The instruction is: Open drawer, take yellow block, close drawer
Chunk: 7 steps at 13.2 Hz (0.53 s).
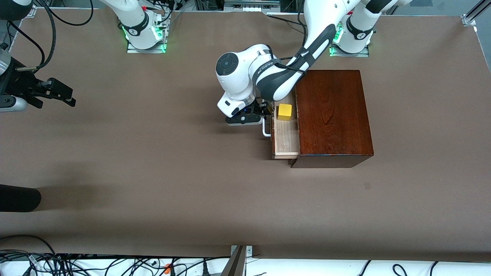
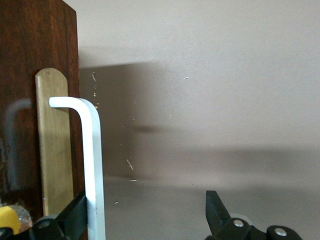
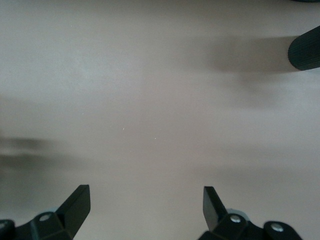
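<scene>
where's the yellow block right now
In the front view the yellow block sits in the open drawer, near the middle, just behind the drawer front, with the left gripper beside it at the handle.

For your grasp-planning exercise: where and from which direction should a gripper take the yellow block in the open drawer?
Grip the yellow block across two opposite flat sides, coming straight down from above: the cube sits upright in the shallow drawer, top exposed, with the wooden box close beside it.

A robotics lab: two white arms bolted to a brown-covered table [image 1: 153, 172], aluminium framing [image 1: 473, 15] at its far edge, loose cables [image 1: 76, 264] along the near edge
</scene>
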Available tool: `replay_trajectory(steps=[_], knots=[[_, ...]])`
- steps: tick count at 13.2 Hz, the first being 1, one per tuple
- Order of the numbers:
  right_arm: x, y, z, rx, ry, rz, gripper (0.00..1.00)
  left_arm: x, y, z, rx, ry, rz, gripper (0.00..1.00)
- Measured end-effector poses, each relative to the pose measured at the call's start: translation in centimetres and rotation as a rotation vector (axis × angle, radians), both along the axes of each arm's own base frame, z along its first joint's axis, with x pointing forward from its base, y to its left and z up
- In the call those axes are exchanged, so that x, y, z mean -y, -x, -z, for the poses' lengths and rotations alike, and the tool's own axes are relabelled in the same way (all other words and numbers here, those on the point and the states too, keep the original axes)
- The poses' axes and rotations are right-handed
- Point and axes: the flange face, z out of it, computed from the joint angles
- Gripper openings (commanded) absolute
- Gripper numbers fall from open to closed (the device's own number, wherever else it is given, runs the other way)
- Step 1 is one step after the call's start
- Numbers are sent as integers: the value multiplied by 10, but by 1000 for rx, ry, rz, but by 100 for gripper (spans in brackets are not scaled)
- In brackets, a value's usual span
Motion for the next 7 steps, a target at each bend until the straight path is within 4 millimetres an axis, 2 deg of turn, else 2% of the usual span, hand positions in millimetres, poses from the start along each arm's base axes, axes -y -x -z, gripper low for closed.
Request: replay_trajectory(steps=[7], knots=[[0, 0, 0, 0, 0, 0, 100, 31, 0, -5, 21, 55, -7, 100]])
